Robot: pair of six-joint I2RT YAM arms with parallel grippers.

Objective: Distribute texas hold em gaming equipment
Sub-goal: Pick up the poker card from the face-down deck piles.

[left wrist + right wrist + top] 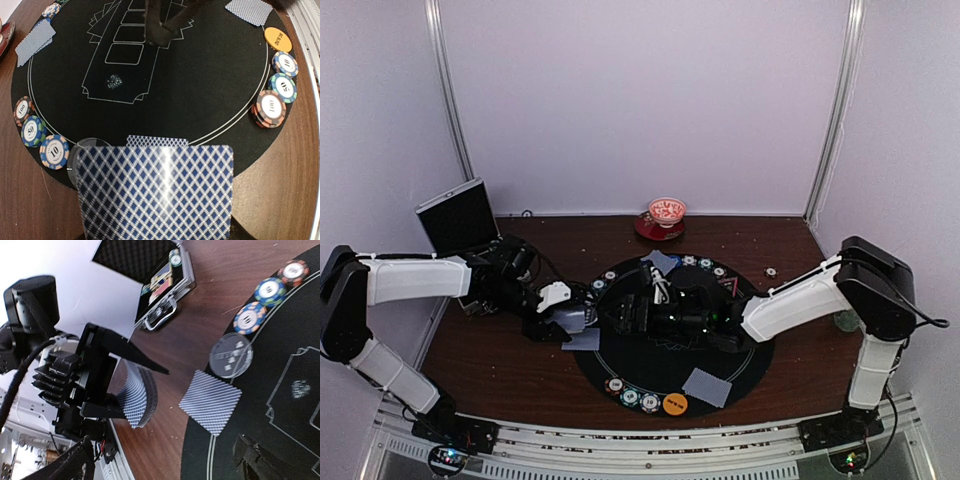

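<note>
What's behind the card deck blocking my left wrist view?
A single face-down blue-patterned card on the round black mat's edge and a clear round disc beside it, both mostly covered by the blue-diamond-backed deck. The right wrist view shows both whole. The table beneath is hidden.

Left arm (415, 278): base at near left, shoulder swung out to the far left, white forearm running level to the right, black wrist dipping down and inward. Left gripper (570, 322) sits low, jaws clamped tight on a deck of playing cards (137, 400), which bows between the fingers. Right arm (790, 305): base at near right, shoulder high at the right side, white forearm sloping down to the left, black wrist stretched toward the middle and rolled sideways. Right gripper (625, 312) has its jaws spread wide with nothing between them, fingers pointing left at the left gripper. The two grippers are close, facing each other, not touching.
</note>
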